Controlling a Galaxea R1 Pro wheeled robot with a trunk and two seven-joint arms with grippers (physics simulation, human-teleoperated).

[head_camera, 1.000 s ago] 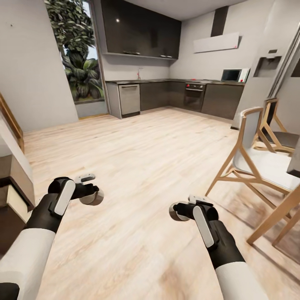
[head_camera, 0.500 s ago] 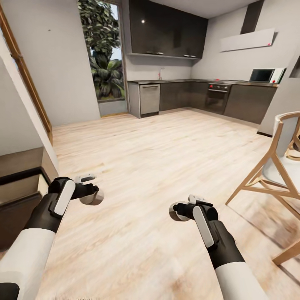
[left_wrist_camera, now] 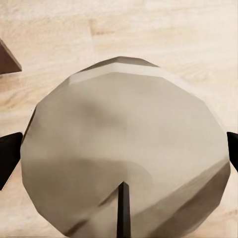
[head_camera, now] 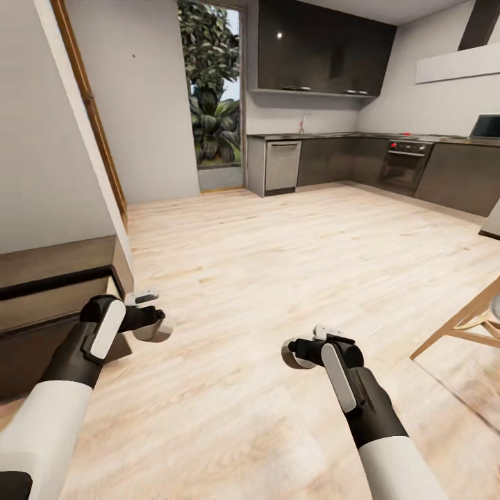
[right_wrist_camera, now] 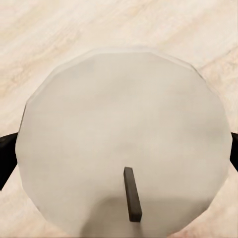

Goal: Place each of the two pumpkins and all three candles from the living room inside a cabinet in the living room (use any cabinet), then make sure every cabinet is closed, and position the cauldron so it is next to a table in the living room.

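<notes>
Each arm carries 1 candle. In the head view the left tool (head_camera: 154, 325) sits at lower left with a pale round candle (head_camera: 154, 329) clamped in it, and the right tool (head_camera: 300, 351) at lower centre is clamped on a second candle (head_camera: 294, 354). The left wrist view shows the beige-grey flat top of its candle (left_wrist_camera: 124, 153) with a dark wick, a black fingertip (left_wrist_camera: 9, 151) pressing at each side; the right wrist view shows the same for the other candle (right_wrist_camera: 124, 148) between its fingertips (right_wrist_camera: 6, 153).

Both arms hang over a bare wooden floor (head_camera: 292, 257). A kitchen (head_camera: 347, 160) lies at upper right, a window with plants (head_camera: 212, 90) at upper centre, a low dark brown cabinet (head_camera: 55, 292) at the left edge, and a chair leg (head_camera: 458, 323) at the right edge.

As I judge it, the robot is in transit with 2 of 3 candles in hand. None is stowed yet; the third candle, both pumpkins, closing the cabinets and placing the cauldron all remain.
</notes>
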